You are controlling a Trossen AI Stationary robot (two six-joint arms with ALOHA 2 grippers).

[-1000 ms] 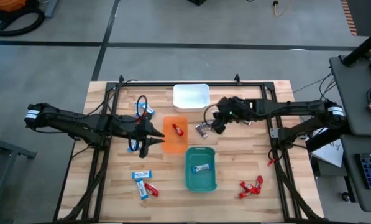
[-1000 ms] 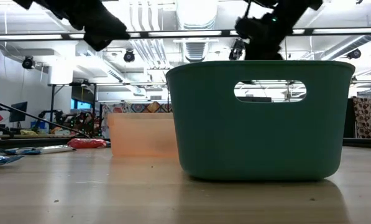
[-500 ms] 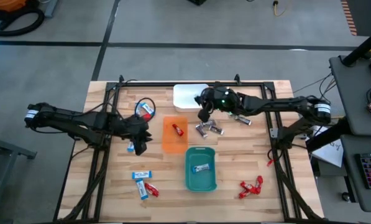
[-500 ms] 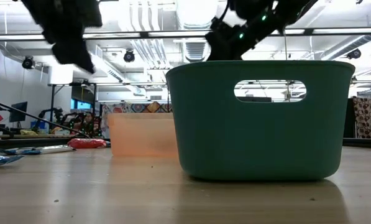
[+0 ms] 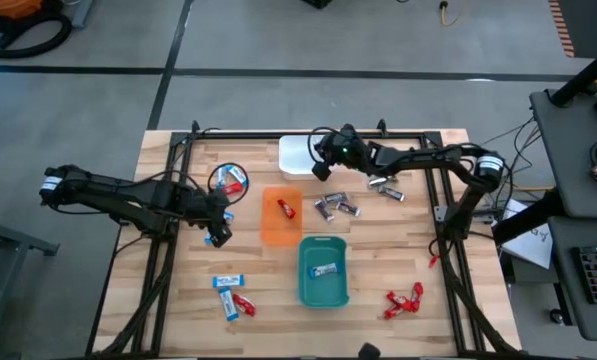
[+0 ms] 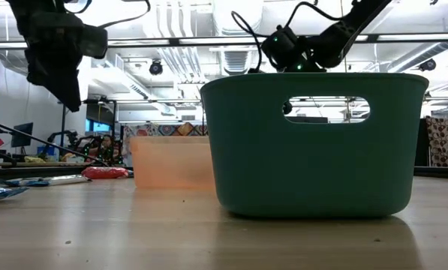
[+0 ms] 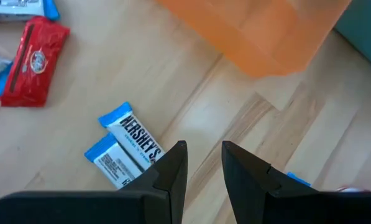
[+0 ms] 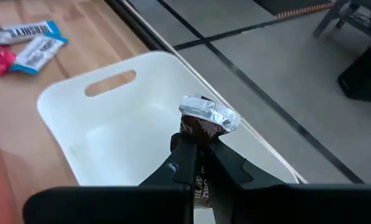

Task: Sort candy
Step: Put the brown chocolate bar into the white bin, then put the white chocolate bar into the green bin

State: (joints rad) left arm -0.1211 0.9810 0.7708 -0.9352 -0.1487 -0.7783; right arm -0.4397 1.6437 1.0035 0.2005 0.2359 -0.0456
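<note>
I have the right pincer (image 8: 196,163) closed on a dark brown candy (image 8: 205,119) with a silver wrapper end, and it hangs directly over the open white tray (image 8: 110,134) at the far edge of the table (image 5: 398,255). The candy stands end-up between the fingers, its long axis roughly vertical, so a release should drop it straight into that tray. More silver-wrapped candies (image 5: 336,207) lie on the table just beside the orange tray (image 5: 281,228), nearer the right arm. My left pincer (image 7: 202,163) is part open and holds nothing; it hovers above a blue-and-white candy (image 7: 127,151), which lies flat and diagonal just beyond the fingertips. One blue-and-white piece (image 5: 324,269) sits in the teal tray (image 5: 323,290); a red piece (image 5: 286,208) is in the orange tray.
</note>
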